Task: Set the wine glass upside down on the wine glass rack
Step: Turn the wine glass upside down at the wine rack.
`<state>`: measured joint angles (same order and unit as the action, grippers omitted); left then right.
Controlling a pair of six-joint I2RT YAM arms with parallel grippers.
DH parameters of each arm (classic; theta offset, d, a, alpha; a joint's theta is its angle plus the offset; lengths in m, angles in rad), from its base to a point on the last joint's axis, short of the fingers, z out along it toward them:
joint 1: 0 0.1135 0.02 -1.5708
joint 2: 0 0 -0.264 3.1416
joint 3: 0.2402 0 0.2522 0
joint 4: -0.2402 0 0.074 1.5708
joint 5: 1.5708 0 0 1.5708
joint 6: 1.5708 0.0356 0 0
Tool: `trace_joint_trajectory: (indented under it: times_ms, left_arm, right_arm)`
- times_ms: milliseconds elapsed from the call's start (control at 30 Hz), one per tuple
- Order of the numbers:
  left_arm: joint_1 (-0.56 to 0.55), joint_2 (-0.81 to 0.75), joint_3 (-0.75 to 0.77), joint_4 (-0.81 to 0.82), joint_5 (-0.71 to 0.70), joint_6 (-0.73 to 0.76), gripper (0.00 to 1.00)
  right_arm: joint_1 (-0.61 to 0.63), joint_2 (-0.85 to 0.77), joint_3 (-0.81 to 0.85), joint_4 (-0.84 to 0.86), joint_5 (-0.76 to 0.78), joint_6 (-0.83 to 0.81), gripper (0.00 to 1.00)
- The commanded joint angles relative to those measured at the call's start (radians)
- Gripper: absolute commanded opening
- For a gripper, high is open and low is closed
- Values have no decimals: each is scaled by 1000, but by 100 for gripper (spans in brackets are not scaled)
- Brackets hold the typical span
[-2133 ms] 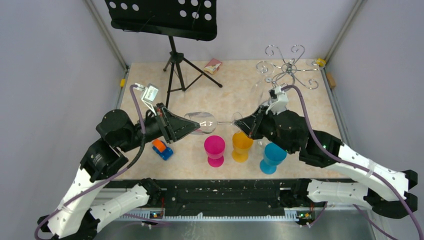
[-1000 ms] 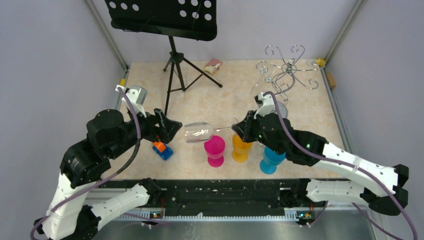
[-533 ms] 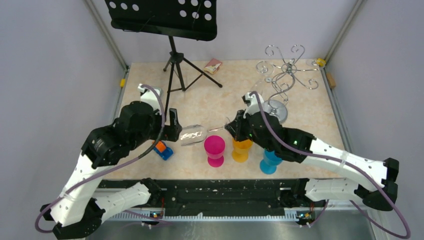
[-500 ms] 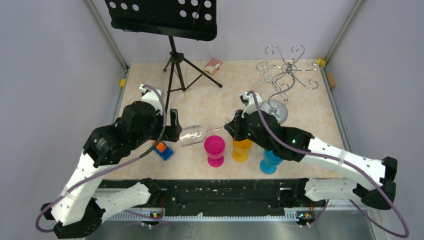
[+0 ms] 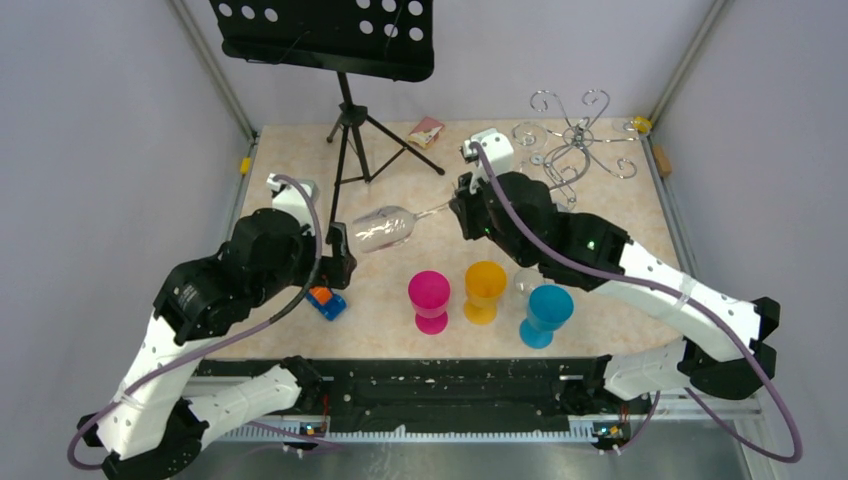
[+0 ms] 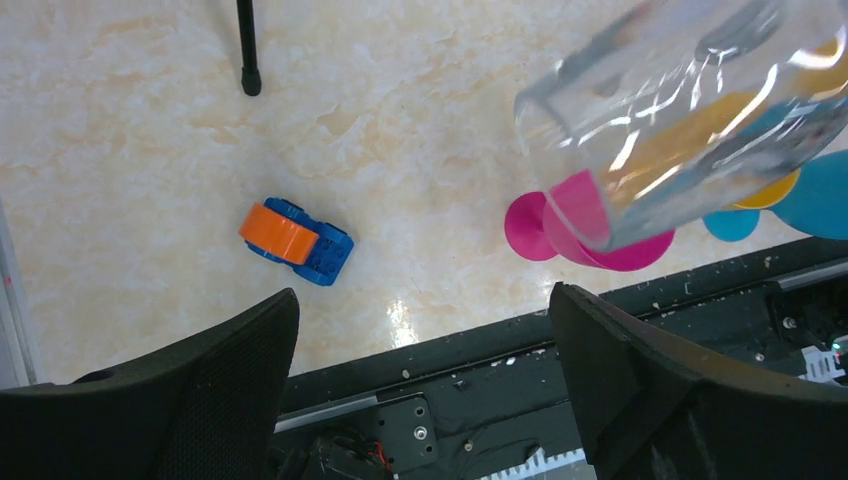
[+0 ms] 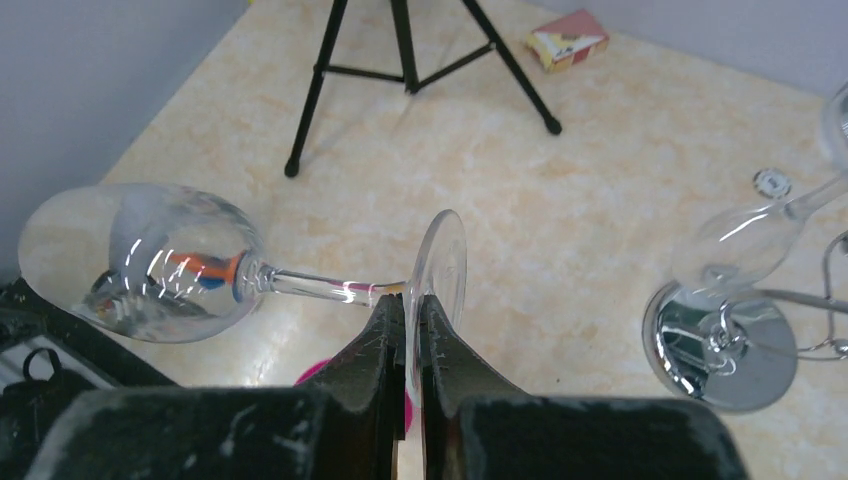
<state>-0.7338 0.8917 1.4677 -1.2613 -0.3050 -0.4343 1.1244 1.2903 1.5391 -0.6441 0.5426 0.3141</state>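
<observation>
The clear wine glass (image 5: 383, 228) lies on its side in the air, bowl to the left. My right gripper (image 5: 458, 208) is shut on the edge of its round foot (image 7: 440, 262); the bowl (image 7: 150, 262) points away to the left. My left gripper (image 5: 340, 256) is open and empty just below and left of the bowl. In the left wrist view the bowl (image 6: 690, 110) hangs at the upper right, beyond the open gripper (image 6: 425, 300). The chrome wine glass rack (image 5: 572, 145) stands at the back right, behind my right arm. Its mirror base (image 7: 722, 345) shows beside a second clear glass (image 7: 745, 240).
A black music stand (image 5: 345, 110) on a tripod fills the back left. Pink (image 5: 431, 298), orange (image 5: 485, 290) and blue (image 5: 545, 312) cups stand in a row near the front. An orange-and-blue toy car (image 5: 323, 297) lies under my left arm. A small box (image 5: 427, 130) lies at the back.
My right gripper has carried the glass up and back toward the rack, the foot still pinched. My left gripper has let go of the bowl, spread wide and dropped away from it.
</observation>
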Motion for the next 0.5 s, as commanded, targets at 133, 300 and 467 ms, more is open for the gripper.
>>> trace_joint_trajectory:
  times_ms: [133,300,467]
  left_arm:
    - [0,-4,72,8,124,0,99]
    - [1,18,81,45,217,-31,99]
    - [1,45,103,85,296,-53,99]
  right_arm:
    - [-2,-16,62,109,90,-272,0]
    - [-4,-52,-6,183,88,-464,0]
    - [-3,-69,-31,216,120,-670,0]
